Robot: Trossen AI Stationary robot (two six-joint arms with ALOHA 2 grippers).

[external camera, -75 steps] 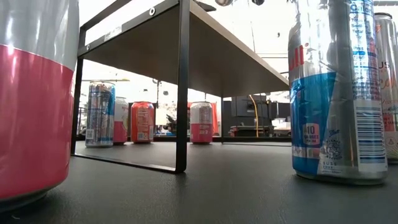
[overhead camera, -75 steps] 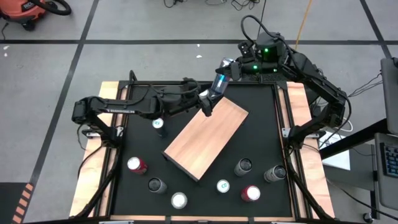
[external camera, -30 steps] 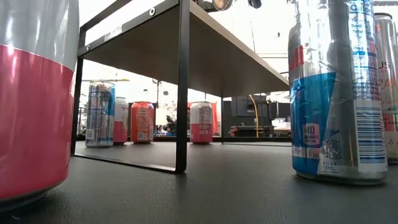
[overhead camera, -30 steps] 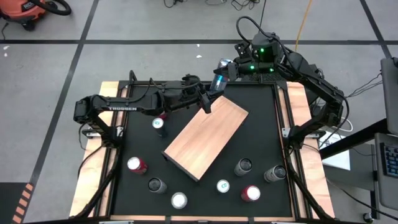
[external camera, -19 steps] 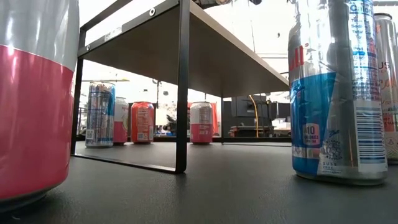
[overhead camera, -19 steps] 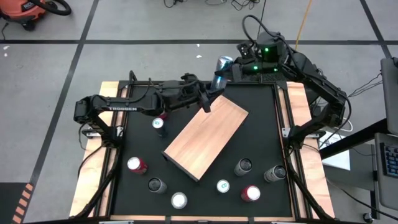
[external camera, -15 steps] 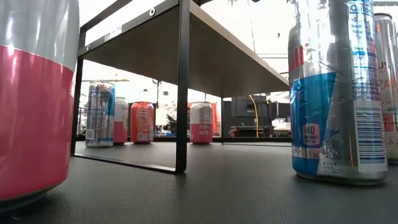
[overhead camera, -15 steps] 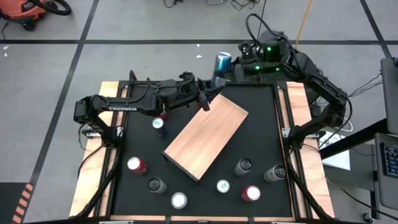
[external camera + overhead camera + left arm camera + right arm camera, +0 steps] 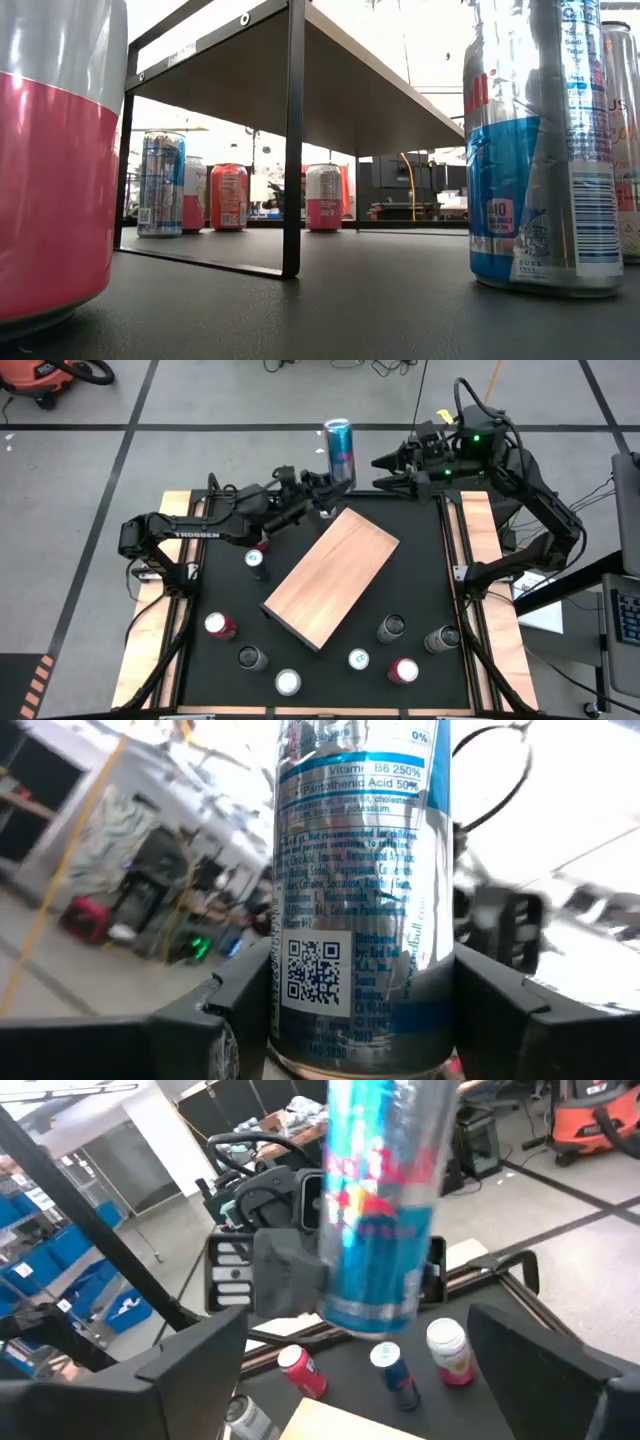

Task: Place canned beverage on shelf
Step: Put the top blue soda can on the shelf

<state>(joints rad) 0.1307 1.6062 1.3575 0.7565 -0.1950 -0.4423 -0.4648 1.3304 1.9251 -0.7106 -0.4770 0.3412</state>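
The canned beverage [image 9: 338, 445], a tall blue and silver can, stands upright in the air over the table's far edge, beyond the shelf's far corner. My left gripper [image 9: 326, 487] is shut on it; the can [image 9: 362, 870] fills the left wrist view. The shelf [image 9: 332, 588], a tan wooden board on black legs, stands slantwise mid-table on those legs; the low view shows its underside [image 9: 340, 85]. My right gripper [image 9: 381, 471] stands open to the right of the can, apart from it. From the right wrist view the can [image 9: 385, 1200] shows ahead of the open fingers [image 9: 200, 1365]. My left gripper pinches the can's lower part [image 9: 360, 1015] between its two fingers [image 9: 225, 1015], one on each side of the round wall. The fingers come from the table's left, slanting upward. The can stands upright above them, lifted clear of table and shelf.
Several other cans stand on the black tabletop: one left of the shelf [image 9: 257, 560], three at the near left [image 9: 219, 625], a group at the near right [image 9: 403, 670]. Two cans loom close in the low view [image 9: 545, 150], [image 9: 50, 170].
My right gripper has opened, let go of the can and drawn back toward the table's right edge. My left gripper has tipped upward and risen a little, keeping hold, so the can has swung from tilted to upright.
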